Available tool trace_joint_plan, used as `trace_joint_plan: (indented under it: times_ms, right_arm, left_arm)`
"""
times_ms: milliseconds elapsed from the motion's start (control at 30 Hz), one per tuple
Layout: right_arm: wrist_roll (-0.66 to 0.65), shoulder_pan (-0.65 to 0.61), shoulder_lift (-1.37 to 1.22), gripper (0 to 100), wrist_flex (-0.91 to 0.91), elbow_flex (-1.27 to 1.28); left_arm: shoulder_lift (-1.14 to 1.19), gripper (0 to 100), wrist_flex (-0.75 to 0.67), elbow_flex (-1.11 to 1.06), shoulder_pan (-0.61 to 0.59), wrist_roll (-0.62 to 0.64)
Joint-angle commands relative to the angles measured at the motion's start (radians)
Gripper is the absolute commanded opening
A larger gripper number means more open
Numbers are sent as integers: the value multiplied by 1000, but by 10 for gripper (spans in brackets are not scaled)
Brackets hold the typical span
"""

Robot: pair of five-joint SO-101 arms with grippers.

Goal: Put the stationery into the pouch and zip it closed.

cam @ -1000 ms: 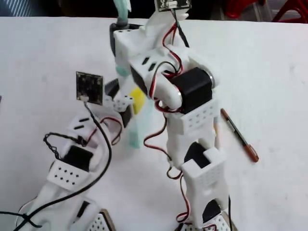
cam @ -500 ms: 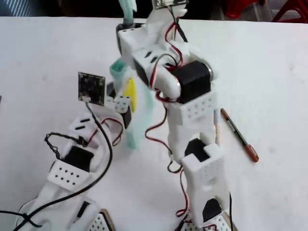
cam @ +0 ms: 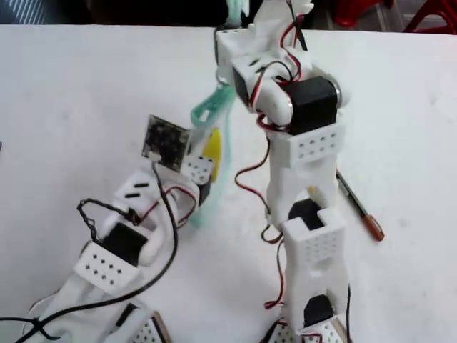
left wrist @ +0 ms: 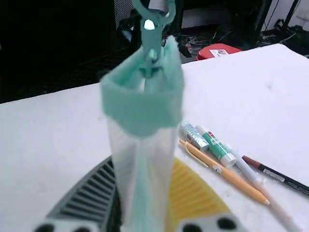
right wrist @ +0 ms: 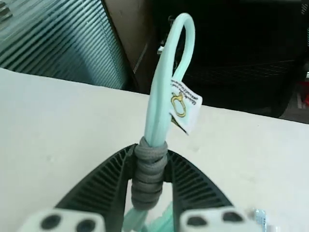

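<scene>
The pouch (left wrist: 140, 164) is made of translucent plastic and is edged with matt mint cloth. Its cord (right wrist: 161, 96) is smooth and is bound with grey thread. A glossy paper tag (right wrist: 185, 108) is attached. The table (cam: 71, 86) is matt white.

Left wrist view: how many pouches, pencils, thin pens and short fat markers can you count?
Pouch: 1
Orange pencil: 1
Thin pens: 2 (white pen, dark pen)
Short markers: 2 (green marker, silvery marker)
Total: 6
</scene>
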State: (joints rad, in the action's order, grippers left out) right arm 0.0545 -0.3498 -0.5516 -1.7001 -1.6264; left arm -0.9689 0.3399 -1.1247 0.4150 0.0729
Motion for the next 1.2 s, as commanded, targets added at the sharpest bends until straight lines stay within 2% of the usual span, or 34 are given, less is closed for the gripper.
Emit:
trace_joint_plan:
  times_ms: [0, 333, 733, 800, 900, 967, 1167]
  right_arm:
    - [-37, 67, -28, 16, -19, -14]
    - [-32, 176, -142, 17, -4, -17]
    - [-38, 85, -90, 26, -25, -23]
    - [-34, 84, -62, 101, -27, -11]
    - [-32, 82, -2, 301, -27, 37]
    - [-38, 65, 50, 395, -27, 77]
    - [-40, -16, 295, 377, -27, 292]
  left_arm:
    - [-61, 23, 61, -28, 27, -20]
    - [-351, 23, 60, -196, 27, -18]
    - [-364, 23, 60, -207, 19, -21]
    - [-364, 23, 60, -207, 19, -21]
    - [-364, 23, 60, -209, 19, -21]
    - [-364, 23, 60, -209, 19, -21]
    - [-364, 23, 60, -209, 19, -26]
